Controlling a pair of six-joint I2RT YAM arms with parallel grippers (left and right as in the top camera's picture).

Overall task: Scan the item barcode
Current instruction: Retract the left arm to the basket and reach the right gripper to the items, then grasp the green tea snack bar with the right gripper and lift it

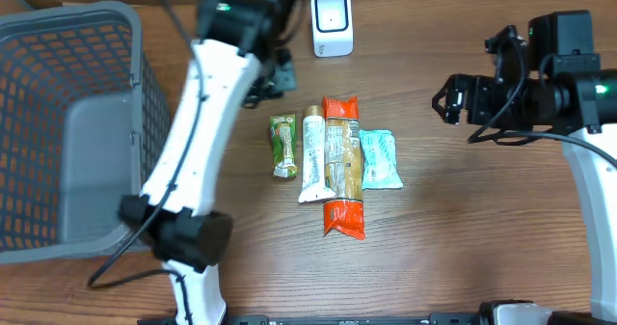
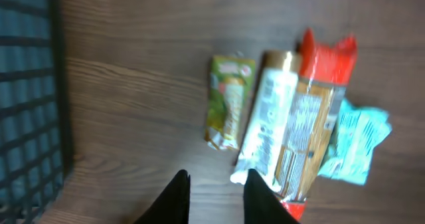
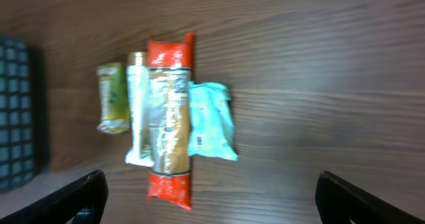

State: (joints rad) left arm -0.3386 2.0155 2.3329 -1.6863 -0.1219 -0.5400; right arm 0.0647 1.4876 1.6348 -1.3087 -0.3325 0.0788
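Four items lie side by side mid-table: a green pack [image 1: 283, 146], a white tube [image 1: 313, 157], a long red-ended pack [image 1: 343, 166] and a teal packet [image 1: 379, 158]. A white scanner [image 1: 332, 23] stands at the back. My left gripper [image 1: 273, 82] hovers behind the row's left end. In the left wrist view its fingers [image 2: 218, 184] stand a little apart with bare table between them, near the white tube [image 2: 265, 127] and green pack [image 2: 229, 101]. My right gripper [image 1: 445, 101] hangs wide open to the right of the row. It [image 3: 211, 181] is empty, short of the teal packet [image 3: 211, 121] and red-ended pack [image 3: 169, 117].
A grey mesh basket [image 1: 67, 132] fills the left side of the table, and its wall shows in the left wrist view [image 2: 26, 104]. The left arm stretches from the front edge up past the basket.
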